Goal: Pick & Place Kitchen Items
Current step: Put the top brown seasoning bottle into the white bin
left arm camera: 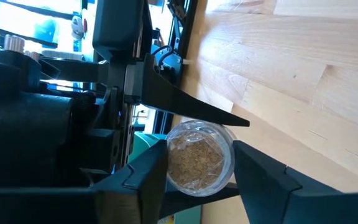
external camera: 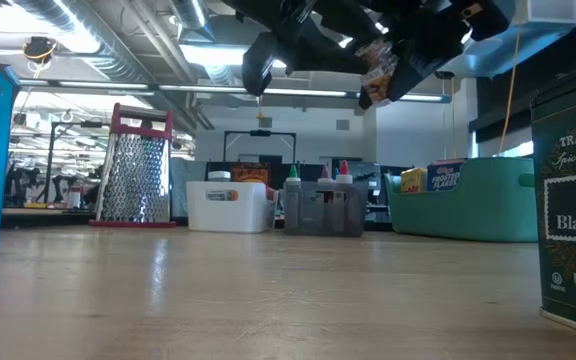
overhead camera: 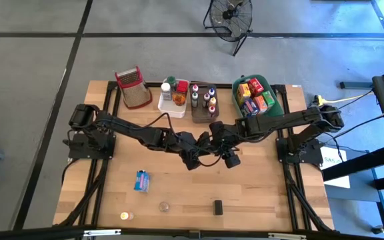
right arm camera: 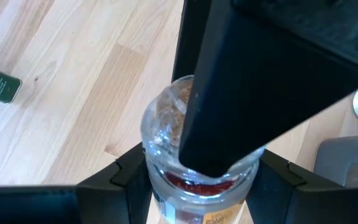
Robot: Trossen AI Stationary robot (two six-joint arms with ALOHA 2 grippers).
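1. From above, both arms are meeting over the middle of the wooden table [overhead camera: 259, 193]. The left gripper [overhead camera: 202, 148] and right gripper [overhead camera: 220, 141] are sitting close together, but this view is not showing what is between them. A blue box [overhead camera: 141, 181], a small orange-capped jar [overhead camera: 125, 216], a clear jar [overhead camera: 164, 207] and a dark green tin [overhead camera: 217, 207] are lying well apart on the near side. The grater [overhead camera: 131, 87], white bin [overhead camera: 173, 97], grey bin [overhead camera: 204, 102] and green bin [overhead camera: 256, 95] are lining the far edge, with bottles and boxes inside the bins.

2. At table level, the grippers are hanging high above the boards, with a spice jar [external camera: 376, 78] showing among the dark fingers.

3. On the left wrist camera, the left gripper [left arm camera: 197, 165] is bracketing the jar [left arm camera: 199, 163] end-on, brown spice showing through the glass; the fingers are sitting right at its sides at a middling width, and I can't tell whether they are pressing on it.

4. On the right wrist camera, the right gripper [right arm camera: 197, 177] is clamping the same jar [right arm camera: 191, 155] at its lower body, while a dark finger of the other arm is crossing over its top.
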